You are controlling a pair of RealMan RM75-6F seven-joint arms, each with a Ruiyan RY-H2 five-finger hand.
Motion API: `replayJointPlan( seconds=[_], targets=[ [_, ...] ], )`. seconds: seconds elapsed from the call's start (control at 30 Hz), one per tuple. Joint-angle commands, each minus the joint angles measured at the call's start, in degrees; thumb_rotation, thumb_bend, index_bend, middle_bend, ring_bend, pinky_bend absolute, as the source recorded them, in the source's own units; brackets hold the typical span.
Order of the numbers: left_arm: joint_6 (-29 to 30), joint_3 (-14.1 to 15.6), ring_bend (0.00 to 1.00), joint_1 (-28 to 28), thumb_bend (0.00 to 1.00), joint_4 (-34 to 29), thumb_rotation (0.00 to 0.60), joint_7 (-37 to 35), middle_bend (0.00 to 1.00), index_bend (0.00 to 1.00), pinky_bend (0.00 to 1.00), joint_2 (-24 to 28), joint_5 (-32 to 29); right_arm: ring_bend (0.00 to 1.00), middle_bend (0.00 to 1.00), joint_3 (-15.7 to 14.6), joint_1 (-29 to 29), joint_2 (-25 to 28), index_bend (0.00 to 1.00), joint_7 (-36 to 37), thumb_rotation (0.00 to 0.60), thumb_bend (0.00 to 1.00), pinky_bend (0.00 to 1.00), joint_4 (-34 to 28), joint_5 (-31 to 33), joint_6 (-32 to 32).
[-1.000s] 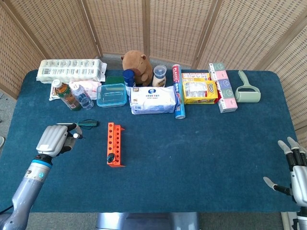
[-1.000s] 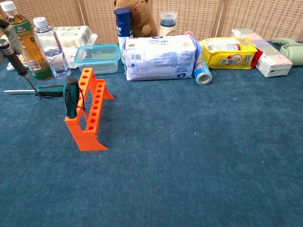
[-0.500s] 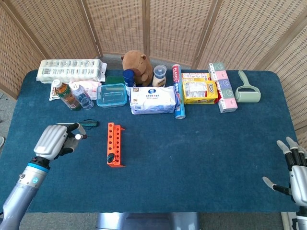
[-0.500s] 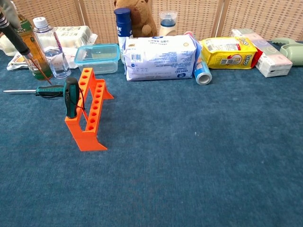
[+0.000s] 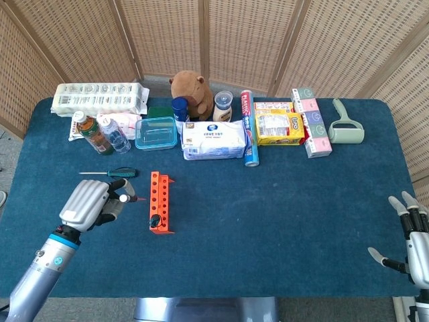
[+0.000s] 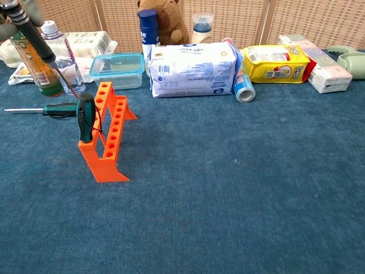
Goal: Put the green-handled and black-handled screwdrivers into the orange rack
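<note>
1. The left hand (image 5: 89, 204) is at the left side of the blue table (image 5: 281, 208). Its fingers are curled around a black-handled screwdriver (image 6: 33, 37). In the chest view that tool is tilted, with its thin tip pointing down toward the rack.
2. A green-handled screwdriver (image 5: 110, 173) lies flat on the table, just behind the left hand and left of the rack. Nothing touches it.
3. Behind it stand a tea bottle (image 5: 89, 131) and a water bottle (image 5: 118, 139), side by side.
4. The orange rack (image 5: 159, 201) stands a little to the right of the left hand. Another screwdriver (image 6: 86, 117) with a black and green handle stands upright in a hole at the near end of the rack.
5. A clear box with a blue lid (image 5: 156, 133) sits behind the rack.
6. Next come a brown stuffed toy (image 5: 191, 90) and a white pack of wipes (image 5: 214, 139) in front of it.
7. A yellow packet (image 5: 279, 127) lies further right, and then a pale green lint roller (image 5: 345, 126) near the back right corner.
8. The right hand (image 5: 410, 241) is at the far right edge of the table. Its fingers are spread apart and it holds nothing.
</note>
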Motion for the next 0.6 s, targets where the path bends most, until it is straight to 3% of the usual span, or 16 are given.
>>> replayJointPlan(
  seconds=[0.03, 0.6],
  targets=[
    [0.28, 0.16, 0.89, -0.2, 0.48, -0.87, 0.6, 0.92, 0.96, 0.47, 0.9, -0.04, 0.14, 0.03, 0.0, -0.03, 0.03, -0.03, 0.1, -0.05, 0.6, 0.0, 0.0, -0.01, -0.02, -0.06],
    [-0.36, 1.17, 0.89, -0.83, 0.48, -1.44, 0.6, 1.24, 0.96, 0.47, 0.9, -1.59, -0.44, 0.03, 0.0, -0.04, 0.04, -0.05, 0.1, -0.18, 0.6, 0.0, 0.0, -0.11, -0.1, -0.03]
  ],
)
